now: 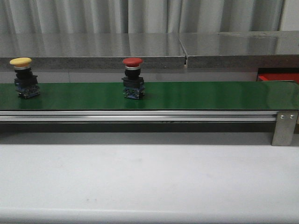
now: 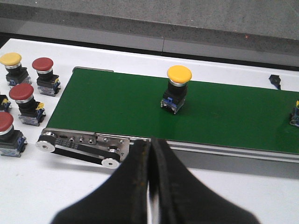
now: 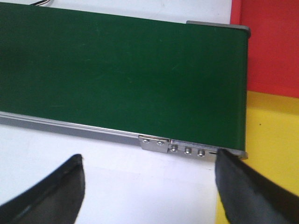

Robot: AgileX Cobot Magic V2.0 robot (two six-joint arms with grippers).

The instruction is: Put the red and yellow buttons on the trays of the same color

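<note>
Two buttons are standing on the green belt point(image 1: 196, 94) in the front view: the yellow button point(image 1: 24, 77) at far left, the red button point(image 1: 132, 77) left of centre. Neither is being gripped. The left gripper point(image 2: 150, 154) is hovering with fingers together; the right gripper point(image 3: 149, 184) is waiting spread apart beside the red tray point(image 3: 273, 46) and yellow tray point(image 3: 271, 154). Likely next: grasping the red button near the belt's middle.

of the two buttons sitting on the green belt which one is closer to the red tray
The red button, near the belt's middle in the front view. The yellow button stands at the far left end, while the red tray lies past the right end.
</note>
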